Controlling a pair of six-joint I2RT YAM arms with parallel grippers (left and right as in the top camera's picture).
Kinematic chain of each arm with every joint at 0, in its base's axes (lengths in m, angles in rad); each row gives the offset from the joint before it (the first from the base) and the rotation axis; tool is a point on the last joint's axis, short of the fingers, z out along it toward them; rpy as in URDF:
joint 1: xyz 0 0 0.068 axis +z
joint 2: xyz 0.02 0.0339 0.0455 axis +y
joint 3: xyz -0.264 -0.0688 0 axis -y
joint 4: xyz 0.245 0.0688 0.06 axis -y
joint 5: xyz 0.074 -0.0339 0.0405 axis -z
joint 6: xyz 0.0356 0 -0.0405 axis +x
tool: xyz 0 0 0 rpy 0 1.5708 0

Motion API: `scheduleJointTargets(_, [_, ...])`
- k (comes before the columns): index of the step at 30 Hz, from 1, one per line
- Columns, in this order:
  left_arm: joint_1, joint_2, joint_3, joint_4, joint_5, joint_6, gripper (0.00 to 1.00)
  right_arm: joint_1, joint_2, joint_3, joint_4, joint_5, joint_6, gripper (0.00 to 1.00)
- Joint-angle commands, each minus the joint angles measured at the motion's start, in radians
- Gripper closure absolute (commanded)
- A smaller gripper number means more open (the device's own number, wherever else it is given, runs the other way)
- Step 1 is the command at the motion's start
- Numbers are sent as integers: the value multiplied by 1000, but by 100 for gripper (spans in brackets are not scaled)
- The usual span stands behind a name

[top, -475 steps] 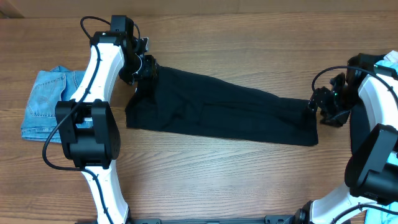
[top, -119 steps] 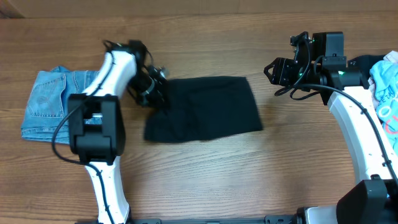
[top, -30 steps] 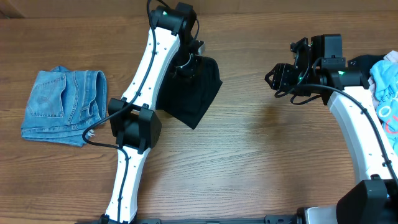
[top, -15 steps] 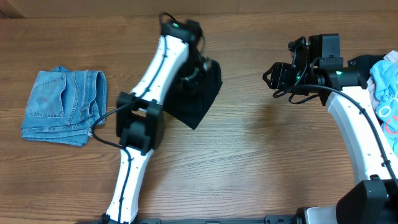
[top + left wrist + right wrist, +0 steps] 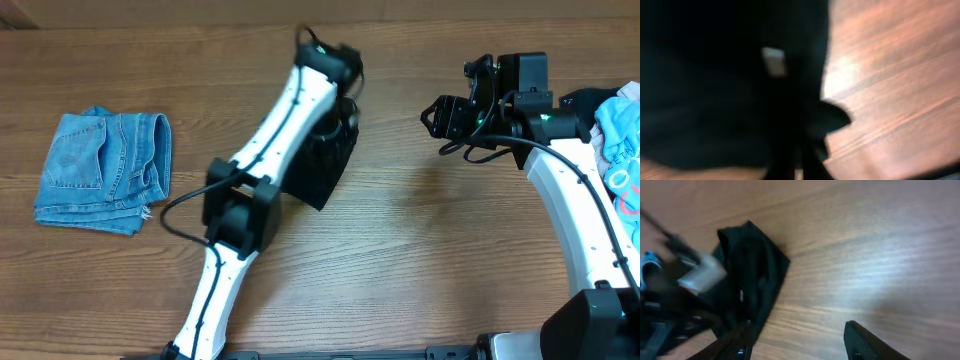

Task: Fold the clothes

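L arm (image 5: 270, 150) swung further right, dragging black garment (image 5: 322, 172) w/ it.
L gripper (image 5: 338, 112) pinched shut on the cloth, bunched at far middle. R gripper (image 5: 432, 115) wide, holds nothing, hovers to its right. Folded jeans (image 5: 100, 170) lie far left; pale-blue printed piece (image 5: 622, 140) at right edge.

Black garment (image 5: 325, 165), plain and dark all over, one small white label (image 5: 774, 61) on it. Off left lay faded blue denim (image 5: 100, 170), and far right a pale-blue printed piece (image 5: 625, 150). The table (image 5: 420, 260) showed warm brown woodgrain; the arms (image 5: 290, 110) were white with black joints.
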Motion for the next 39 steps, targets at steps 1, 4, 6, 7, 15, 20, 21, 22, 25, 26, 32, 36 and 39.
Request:
scheduleJointTargets(1, [110,-141,109,37,-85,-49,79,33,60,2,75,-122,-1,38])
scheduleJointTargets(4, [198,-131,100,59,53,4,73,82,134,2,113,-127,0,41])
scheduleJointTargets(6, [226,-120,62,59,171,111,70,90,169,2,122,-122,27,43])
scheduleJointTargets(7, [233,-115,25,67,214,168,67,90,185,2,131,-122,47,42])
scheduleJointTargets(15, [211,-114,-346,301,377,263,59,90,199,2,171,-129,53,37])
scheduleJointTargets(20, [169,-114,-540,337,360,248,82,90,199,2,171,-143,53,37])
scheduleJointTargets(21, [161,-114,-582,348,350,230,86,90,199,2,174,-158,53,37])
scheduleJointTargets(22, [155,-114,-624,357,343,207,93,91,199,2,179,-176,53,36])
scheduleJointTargets(25, [148,-114,-728,375,343,159,96,105,200,2,191,-175,53,33])
scheduleJointTargets(26, [148,-114,-744,375,343,150,96,112,201,2,197,-174,53,32])
scheduleJointTargets(32, [148,-139,-750,353,338,145,96,162,239,2,249,-159,53,31])
scheduleJointTargets(36, [148,-203,-750,346,287,145,96,206,290,2,322,-159,49,35])
scheduleJointTargets(39, [151,-274,-750,355,225,142,96,234,340,2,397,-158,50,36])
